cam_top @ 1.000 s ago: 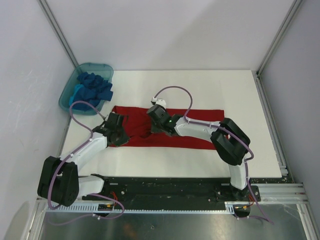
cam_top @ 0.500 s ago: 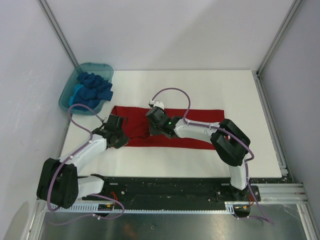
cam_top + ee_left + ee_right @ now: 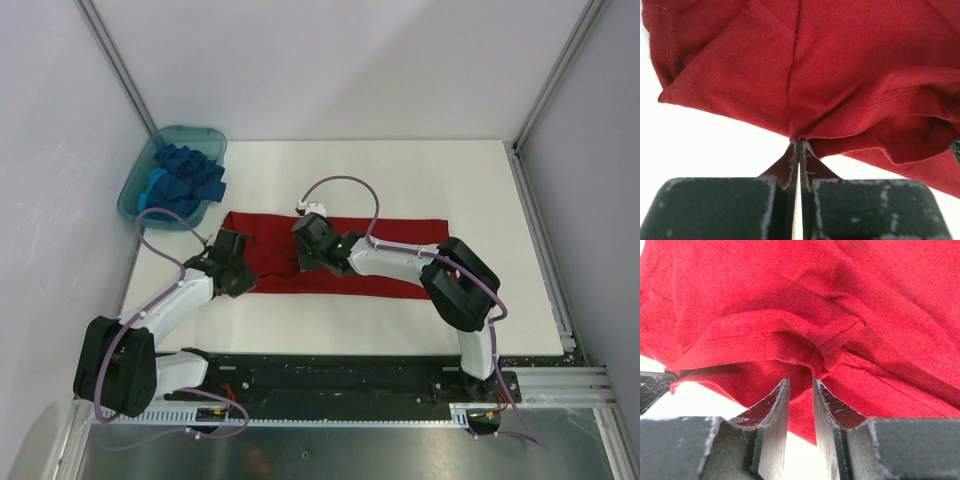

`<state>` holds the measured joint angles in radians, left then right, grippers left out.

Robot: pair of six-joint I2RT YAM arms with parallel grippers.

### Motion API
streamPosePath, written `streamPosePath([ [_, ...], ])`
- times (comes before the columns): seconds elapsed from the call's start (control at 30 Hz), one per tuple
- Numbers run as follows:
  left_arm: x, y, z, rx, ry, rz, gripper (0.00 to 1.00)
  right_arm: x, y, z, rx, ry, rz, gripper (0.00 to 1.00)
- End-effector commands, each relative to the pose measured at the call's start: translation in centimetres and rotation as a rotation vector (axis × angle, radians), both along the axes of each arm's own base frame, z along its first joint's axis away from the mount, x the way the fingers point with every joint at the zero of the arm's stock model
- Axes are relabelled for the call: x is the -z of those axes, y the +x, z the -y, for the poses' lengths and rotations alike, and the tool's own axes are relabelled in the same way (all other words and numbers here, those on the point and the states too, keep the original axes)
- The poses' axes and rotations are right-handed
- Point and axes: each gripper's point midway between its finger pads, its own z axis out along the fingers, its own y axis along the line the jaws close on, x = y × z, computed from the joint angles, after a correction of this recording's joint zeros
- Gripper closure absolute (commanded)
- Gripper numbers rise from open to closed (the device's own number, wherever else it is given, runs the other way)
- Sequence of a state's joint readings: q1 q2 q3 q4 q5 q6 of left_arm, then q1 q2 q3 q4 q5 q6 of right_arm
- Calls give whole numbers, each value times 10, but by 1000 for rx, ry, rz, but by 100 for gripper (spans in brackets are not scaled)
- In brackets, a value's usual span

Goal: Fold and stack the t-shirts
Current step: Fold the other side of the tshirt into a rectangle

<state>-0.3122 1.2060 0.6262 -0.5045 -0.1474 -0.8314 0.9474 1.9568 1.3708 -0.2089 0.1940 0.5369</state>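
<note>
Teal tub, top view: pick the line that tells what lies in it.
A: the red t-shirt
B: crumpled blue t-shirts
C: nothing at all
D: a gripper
B: the teal tub at the far left corner holds crumpled blue t-shirts, while the red t-shirt lies out on the table.

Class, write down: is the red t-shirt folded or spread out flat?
Folded lengthwise, not finished: the red t-shirt lies as a long doubled band, its left end bunched where the left gripper pinches it.
</note>
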Motion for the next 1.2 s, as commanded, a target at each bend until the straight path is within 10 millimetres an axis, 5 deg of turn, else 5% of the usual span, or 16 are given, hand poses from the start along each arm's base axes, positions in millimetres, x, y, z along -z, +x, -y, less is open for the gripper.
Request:
streamPosePath([
  [0.0, -6, 3, -2, -25, 6, 31, 100, 6, 3, -2, -17, -10, 13, 71],
  [0.57, -4, -1, -8, -33, 26, 30, 100, 9, 10, 9, 28, -52, 25, 77],
  [1.17, 0, -6, -17, -54, 56, 14, 100, 12, 8, 7, 25, -53, 19, 72],
])
